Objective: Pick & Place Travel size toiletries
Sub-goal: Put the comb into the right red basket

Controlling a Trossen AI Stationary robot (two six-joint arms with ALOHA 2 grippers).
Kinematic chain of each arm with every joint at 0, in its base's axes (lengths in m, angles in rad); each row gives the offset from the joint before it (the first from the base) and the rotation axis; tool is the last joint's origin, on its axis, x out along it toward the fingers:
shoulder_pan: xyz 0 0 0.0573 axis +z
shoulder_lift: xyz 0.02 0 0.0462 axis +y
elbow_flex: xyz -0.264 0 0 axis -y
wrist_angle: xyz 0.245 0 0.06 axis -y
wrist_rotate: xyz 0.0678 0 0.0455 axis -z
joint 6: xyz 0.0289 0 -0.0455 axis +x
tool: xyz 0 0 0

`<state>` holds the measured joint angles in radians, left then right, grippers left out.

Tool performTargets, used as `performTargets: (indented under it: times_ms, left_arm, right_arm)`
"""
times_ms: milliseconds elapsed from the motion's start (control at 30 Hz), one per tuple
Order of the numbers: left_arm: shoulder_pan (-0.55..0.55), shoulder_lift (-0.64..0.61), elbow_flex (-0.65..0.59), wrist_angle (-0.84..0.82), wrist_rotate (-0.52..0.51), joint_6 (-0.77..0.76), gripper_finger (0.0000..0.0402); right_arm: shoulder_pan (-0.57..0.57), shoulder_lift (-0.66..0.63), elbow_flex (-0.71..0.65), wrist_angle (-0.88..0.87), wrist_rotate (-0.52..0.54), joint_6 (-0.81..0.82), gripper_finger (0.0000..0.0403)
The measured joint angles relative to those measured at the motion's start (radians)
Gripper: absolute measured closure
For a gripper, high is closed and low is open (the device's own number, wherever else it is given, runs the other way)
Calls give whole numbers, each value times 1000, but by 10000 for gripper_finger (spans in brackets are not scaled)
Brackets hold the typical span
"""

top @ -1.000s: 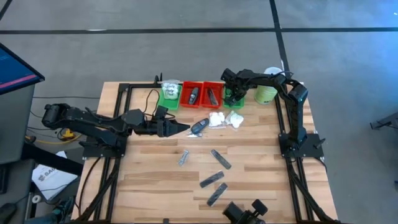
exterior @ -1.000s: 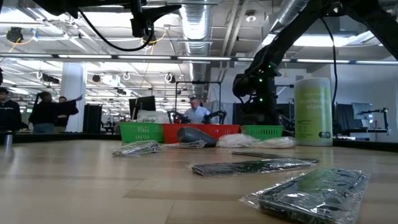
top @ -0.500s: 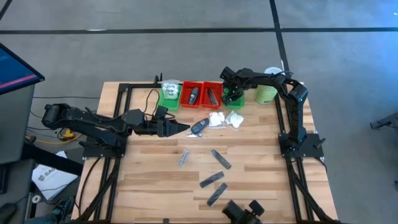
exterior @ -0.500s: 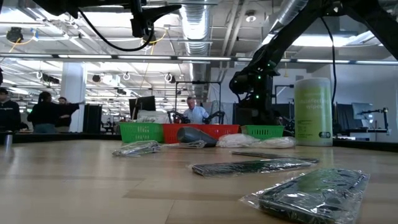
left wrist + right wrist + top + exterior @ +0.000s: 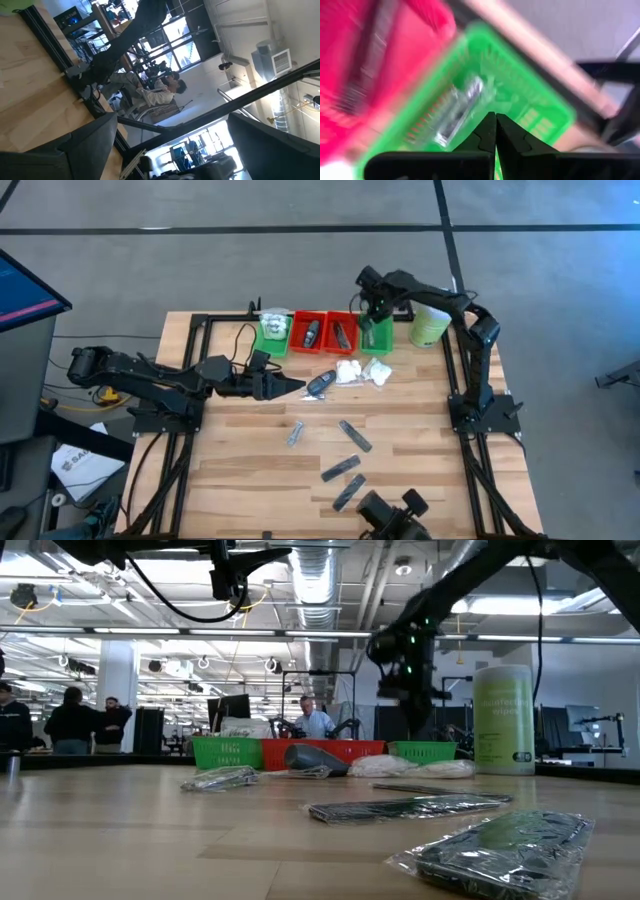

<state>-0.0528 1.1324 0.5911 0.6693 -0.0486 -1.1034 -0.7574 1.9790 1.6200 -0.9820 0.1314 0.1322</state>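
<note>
My right gripper hangs shut above the right green tray. In its wrist view the shut gripper points down at a silvery tube lying on that tray's floor. My left gripper waits open and level, just left of a black oval piece; in its wrist view it faces the room. Two white packets lie in front of the trays. Another silvery tube and three dark grey bars lie on the table's middle and near part.
Along the far edge stand a green tray with white packets, then two red trays holding dark pieces. A pale green canister stands right of the right green tray. People show in the room beyond.
My right gripper has risen from low inside the right green tray to well above it, drifting slightly toward the far edge. The silvery tube stays on the tray's floor.
</note>
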Motion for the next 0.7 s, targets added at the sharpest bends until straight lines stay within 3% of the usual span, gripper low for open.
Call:
performTargets:
  times_ms: [167, 433, 700]
  left_arm:
    - [0, 0, 0, 0, 10, 5, 28]
    - [0, 0, 0, 6, 166, -8, 28]
    - [2, 0, 1, 78, 77, 178, 52]
  right_arm:
    - [15, -71, 144, -2, -67, -28, 403]
    - [82, -247, 224, -14, -204, 11, 403]
    - [278, -427, 224, -60, -173, 174, 403]
